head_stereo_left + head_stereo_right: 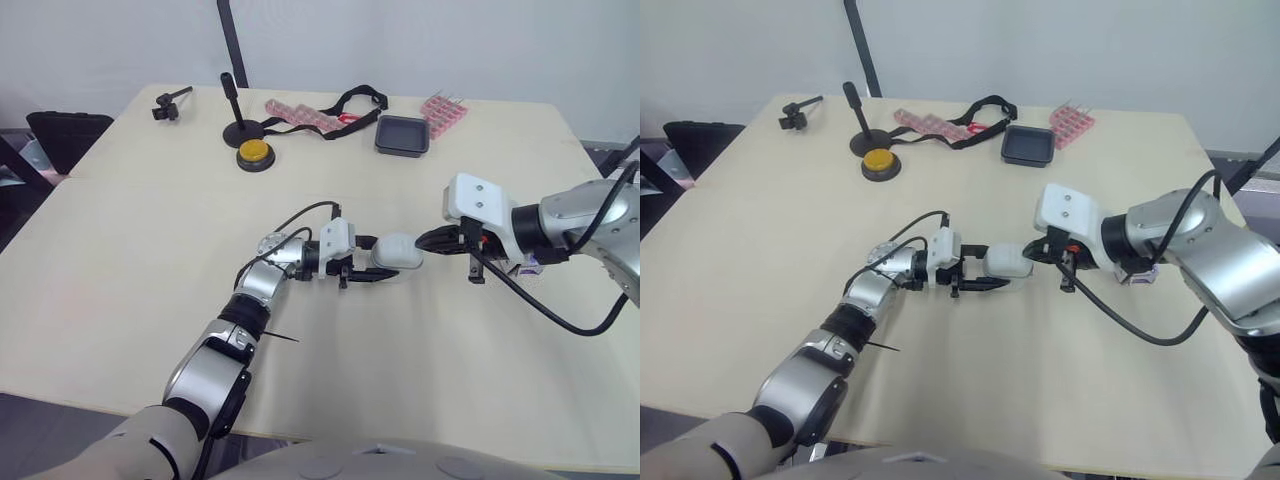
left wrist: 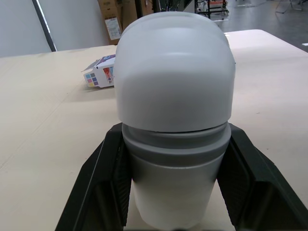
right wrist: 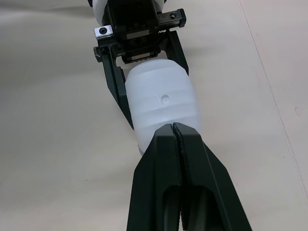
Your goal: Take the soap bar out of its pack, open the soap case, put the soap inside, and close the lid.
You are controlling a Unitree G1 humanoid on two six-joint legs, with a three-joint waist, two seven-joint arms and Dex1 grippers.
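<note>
The white soap case [image 1: 398, 252] is held just above the middle of the table, lid shut, with my left gripper [image 1: 372, 264] shut on its sides; the left wrist view shows both black fingers [image 2: 108, 183] clamping it [image 2: 173, 96]. My right gripper [image 1: 427, 241] comes in from the right, fingers shut together, tips resting on the case's far end [image 3: 161, 103]. The small printed soap pack [image 1: 527, 266] lies on the table under my right forearm, also seen as a box [image 2: 98, 74] behind the case. The soap bar itself is hidden.
At the back of the table stand a black tray [image 1: 402, 135], a yellow push button [image 1: 255, 154], a black stand [image 1: 240, 125], pink packs [image 1: 445, 112] and a black strap [image 1: 345, 100]. A small black clamp [image 1: 170, 104] lies at the far left.
</note>
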